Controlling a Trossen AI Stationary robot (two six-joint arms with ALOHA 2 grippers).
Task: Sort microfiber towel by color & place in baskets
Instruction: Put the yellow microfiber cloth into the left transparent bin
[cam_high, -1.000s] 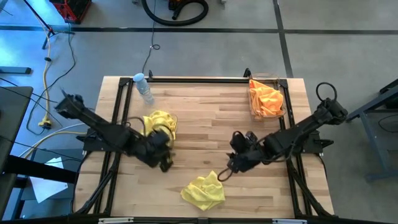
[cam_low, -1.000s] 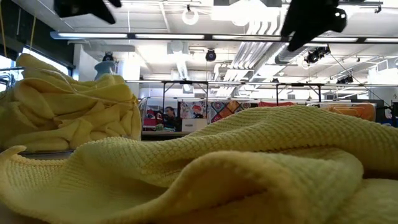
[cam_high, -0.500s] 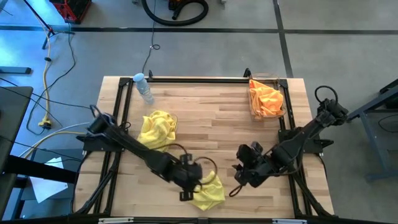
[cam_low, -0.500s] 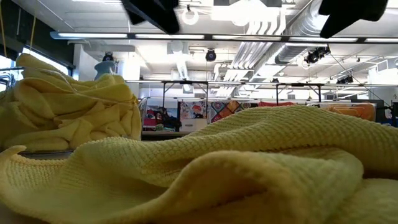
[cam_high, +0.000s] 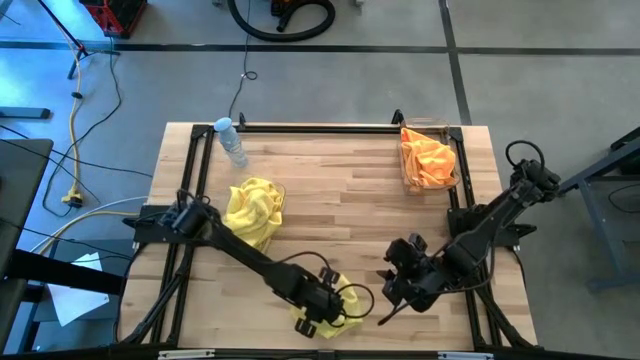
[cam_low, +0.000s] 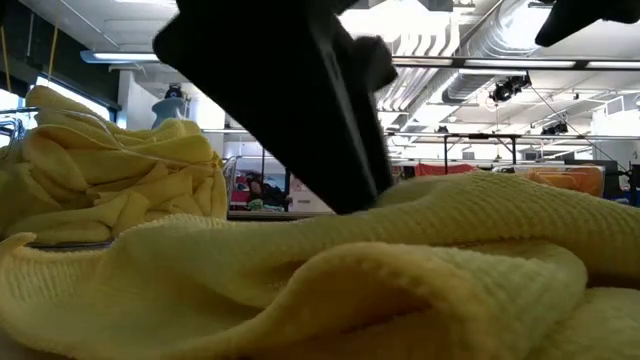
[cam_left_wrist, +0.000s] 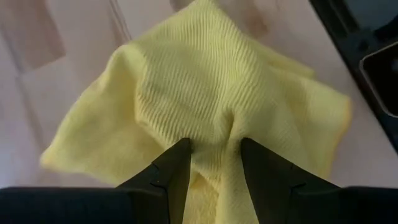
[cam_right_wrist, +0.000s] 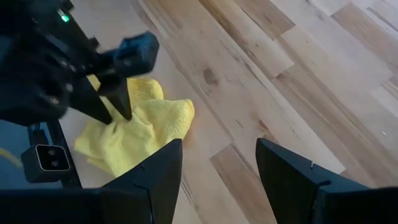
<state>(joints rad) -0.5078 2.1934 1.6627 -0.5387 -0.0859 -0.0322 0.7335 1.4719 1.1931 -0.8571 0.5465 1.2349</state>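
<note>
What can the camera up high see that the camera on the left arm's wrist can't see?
Only the high view shows the clear plastic basket of orange cloths, the clear plastic bottle with a blue cap, the second yellow cloth heap and the right gripper, open above bare wood. Only the left wrist view shows a fold of cloth lying below the open left gripper fingers. Both show the crumpled yellow microfiber towel near the table's front edge.

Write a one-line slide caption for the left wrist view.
Left end effector coming down over a crumpled yellow microfiber towel on the wooden table, a fold of cloth lying below its open fingers.
</note>
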